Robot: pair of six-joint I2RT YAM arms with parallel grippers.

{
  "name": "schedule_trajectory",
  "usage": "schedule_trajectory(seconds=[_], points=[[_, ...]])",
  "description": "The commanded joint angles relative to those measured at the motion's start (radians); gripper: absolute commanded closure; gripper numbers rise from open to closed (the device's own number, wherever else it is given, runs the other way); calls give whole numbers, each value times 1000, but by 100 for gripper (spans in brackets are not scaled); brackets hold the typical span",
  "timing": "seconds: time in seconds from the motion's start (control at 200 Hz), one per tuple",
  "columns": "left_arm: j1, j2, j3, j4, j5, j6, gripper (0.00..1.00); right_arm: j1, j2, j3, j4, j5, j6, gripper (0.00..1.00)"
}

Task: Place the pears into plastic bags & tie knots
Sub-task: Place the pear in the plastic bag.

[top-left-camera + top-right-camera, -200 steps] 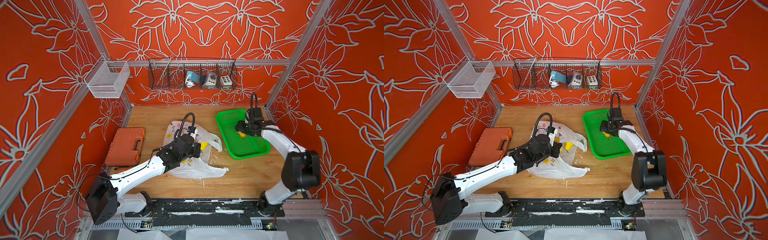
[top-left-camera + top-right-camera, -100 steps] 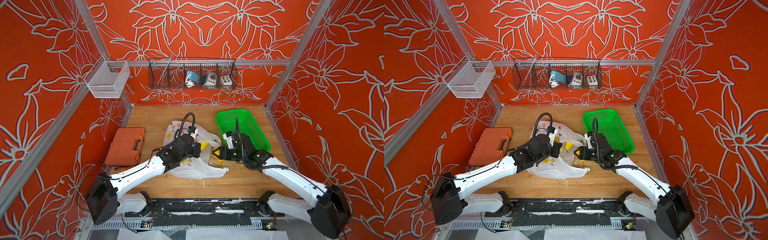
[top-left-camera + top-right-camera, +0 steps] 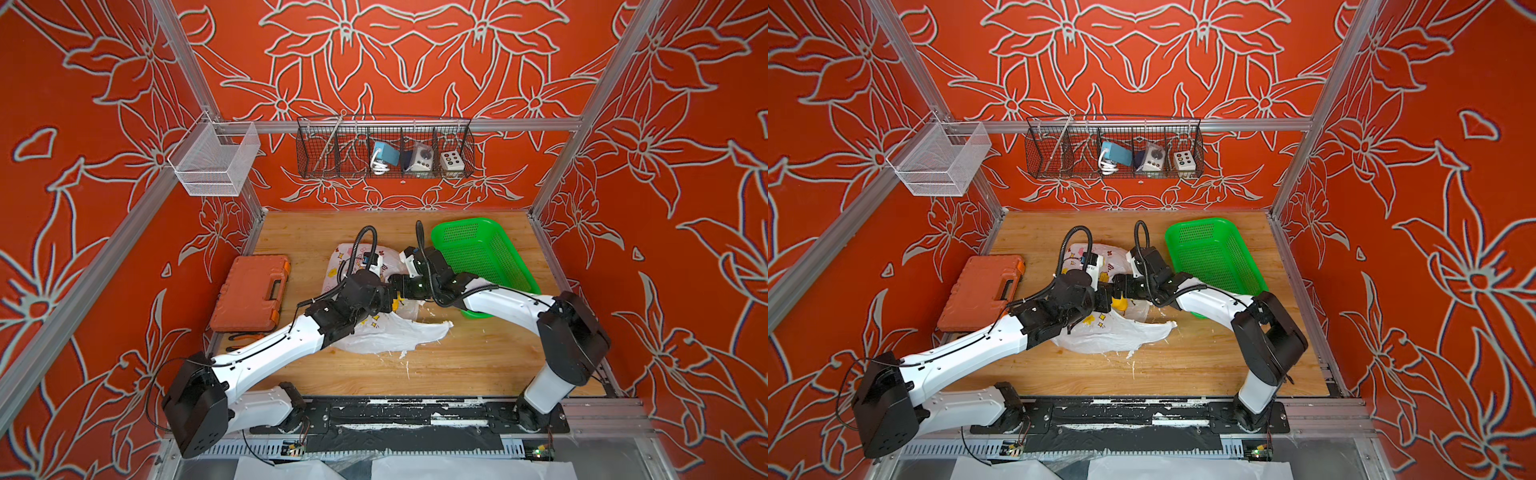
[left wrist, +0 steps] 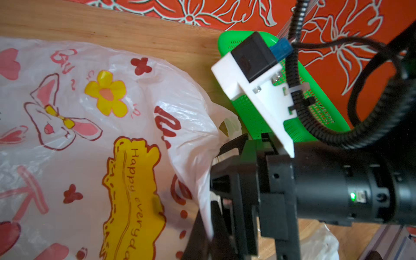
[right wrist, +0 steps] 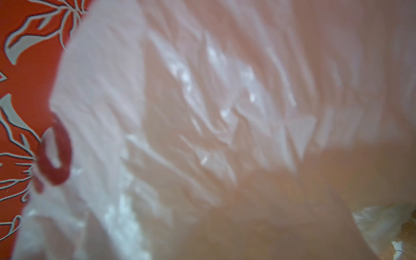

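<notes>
1. Reaching in from the front-left base, the left arm runs low and diagonal across the table (image 3: 457, 365) to the plastic bag (image 3: 386, 336), wrist over the printed film.
2. The left gripper (image 3: 390, 297) is clamped tight on the bag's rim. The left wrist view shows the white film (image 4: 202, 198) running down into its fingers.
3. The right arm folds at the elbow near the front right, forearm angled back toward centre, passing over the near corner of the green basket (image 3: 482, 253).
4. The right gripper (image 3: 397, 286) faces the left one at the bag mouth, tip to tip. Its jaws are spread wide in the left wrist view.
5. A yellow pear (image 3: 1120, 304) is just under the right tips, at the bag mouth. I can't tell whether they touch it.
6. The right wrist view is only blurred bag film.
7. The bag lies mid-table, between the orange case (image 3: 249, 291) and the basket.
</notes>
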Motion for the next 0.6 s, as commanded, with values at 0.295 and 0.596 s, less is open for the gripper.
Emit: schedule_trajectory(seconds=[0.295,0.596], points=[[-24,-15,-42,76,-14,-110,100,11,-294,-79,-179,-66,-110,10],[-22,-4,-40,74,-23,-103,100,-41,-528,-119,-393,6,-160,15]])
